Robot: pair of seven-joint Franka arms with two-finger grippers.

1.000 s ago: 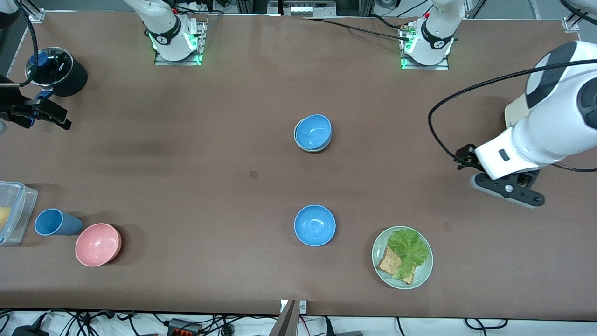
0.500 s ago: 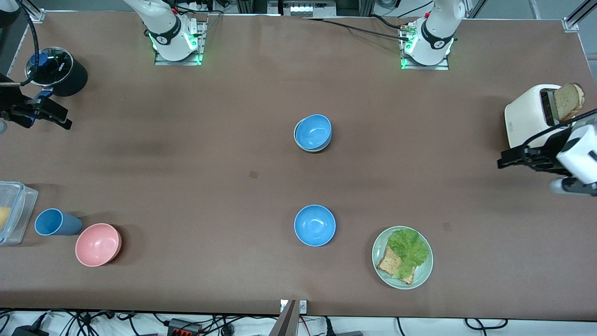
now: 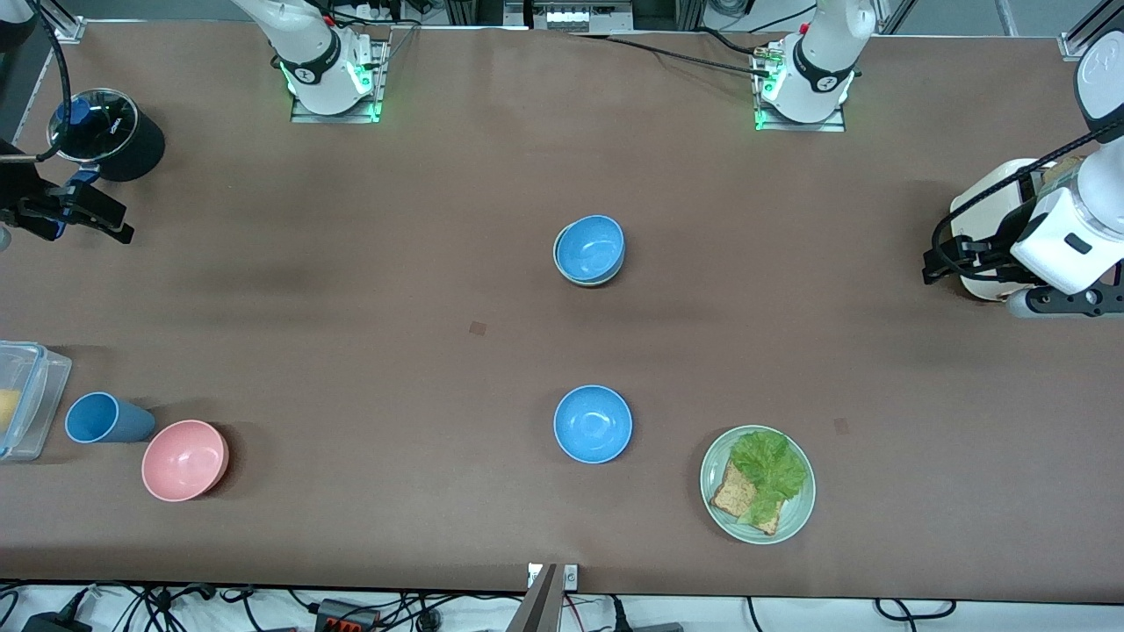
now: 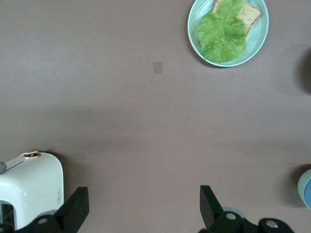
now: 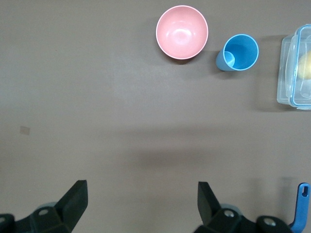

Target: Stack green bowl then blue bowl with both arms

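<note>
A blue bowl (image 3: pixel 590 247) sits nested in the green bowl (image 3: pixel 566 274) at the table's middle; only a thin pale rim of the green bowl shows under it. This stack's edge also shows in the left wrist view (image 4: pixel 306 187). A second blue bowl (image 3: pixel 593 424) stands alone, nearer to the front camera. My left gripper (image 3: pixel 1062 301) hangs over the white toaster (image 3: pixel 988 211) at the left arm's end of the table, open and empty (image 4: pixel 142 204). My right gripper (image 3: pixel 83 215) waits at the right arm's end, open and empty over bare table (image 5: pixel 142 194).
A pale green plate (image 3: pixel 795 518) with bread and lettuce lies beside the lone blue bowl. A pink bowl (image 3: pixel 184 459), a blue cup (image 3: pixel 98 417) and a clear container (image 3: pixel 31 399) stand near the right arm's end. A black pot (image 3: pixel 110 132) stands by the right gripper.
The left arm has shifted a little toward its own end; its gripper now hangs over the toaster. The right arm and the bowls have not moved.
</note>
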